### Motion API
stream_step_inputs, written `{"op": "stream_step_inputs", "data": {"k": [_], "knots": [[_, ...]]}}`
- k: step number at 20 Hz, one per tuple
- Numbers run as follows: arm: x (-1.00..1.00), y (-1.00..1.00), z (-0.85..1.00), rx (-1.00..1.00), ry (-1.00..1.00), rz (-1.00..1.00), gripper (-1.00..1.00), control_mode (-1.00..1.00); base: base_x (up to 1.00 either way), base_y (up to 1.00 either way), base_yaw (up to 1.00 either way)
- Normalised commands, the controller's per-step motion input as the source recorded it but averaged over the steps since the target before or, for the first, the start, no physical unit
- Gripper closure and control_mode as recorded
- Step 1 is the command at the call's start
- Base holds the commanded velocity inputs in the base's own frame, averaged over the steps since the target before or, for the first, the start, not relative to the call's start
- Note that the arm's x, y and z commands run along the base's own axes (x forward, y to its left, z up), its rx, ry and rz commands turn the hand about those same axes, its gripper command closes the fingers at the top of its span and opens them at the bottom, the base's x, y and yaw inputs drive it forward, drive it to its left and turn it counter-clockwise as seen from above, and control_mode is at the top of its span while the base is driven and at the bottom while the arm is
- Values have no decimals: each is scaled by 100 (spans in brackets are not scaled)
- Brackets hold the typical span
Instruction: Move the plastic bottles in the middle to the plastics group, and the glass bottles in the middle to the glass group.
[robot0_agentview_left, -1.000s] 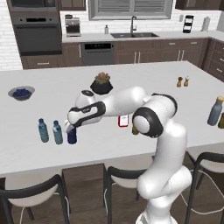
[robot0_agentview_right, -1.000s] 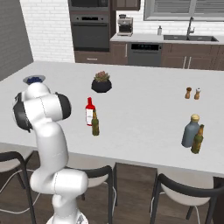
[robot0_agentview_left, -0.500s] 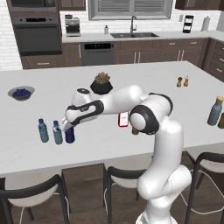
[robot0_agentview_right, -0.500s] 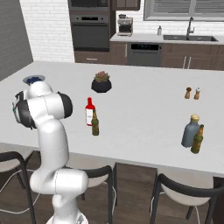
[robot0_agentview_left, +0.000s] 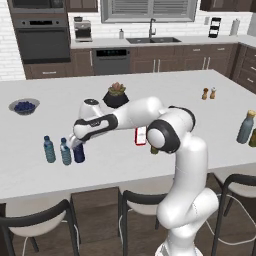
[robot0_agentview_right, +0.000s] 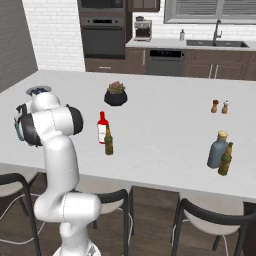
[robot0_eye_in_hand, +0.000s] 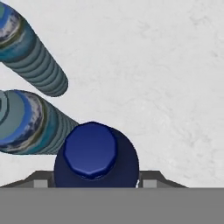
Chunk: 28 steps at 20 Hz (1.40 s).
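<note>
The jaws (robot0_agentview_left: 77, 145) stand partway apart on either side of the stubby navy plastic bottle (robot0_agentview_left: 79, 152), which stands upright on the pale, faintly mottled stone bench (robot0_agentview_left: 210, 125); whether the pads press its sides or merely flank it cannot be told. From the hand view, the navy bottle (robot0_eye_in_hand: 95, 156) shows a faceted glossy blue cap over a rounded dark shoulder. Just beside it, nearly touching, stands the nearer see-through water bottle (robot0_agentview_left: 65, 152) with ribbed walls and a whitish label, and next along the second one (robot0_agentview_left: 49, 149). Near the middle of the bench, the red flask-shaped bottle (robot0_agentview_right: 102, 128) with a white label stands close to the slim brown bottle (robot0_agentview_right: 108, 140). Well apart towards the far end, the tall grey-blue bottle (robot0_agentview_right: 218, 149) with a tan stopper stands against the olive-brown bottle (robot0_agentview_right: 225, 159)
</note>
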Motion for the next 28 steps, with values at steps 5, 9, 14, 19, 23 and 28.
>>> {"op": "stream_step_inputs", "data": {"k": [5, 9, 14, 19, 23, 28], "knots": [[-34, 0, 0, 0, -16, 0, 100, -100, 0, 0, 0], [-29, -5, -11, 0, -12, 0, 100, -100, 0, 0, 0], [-1, -15, -8, 0, 0, 0, 100, -100, 0, 0, 0], [8, -17, -3, 3, 0, 0, 100, -100, 0, 0, 0], [8, 0, 0, 13, 0, 0, 100, -100, 0, 0, 0], [0, 0, 0, 6, 1, 0, -100, -100, 0, 0, 0]]}}
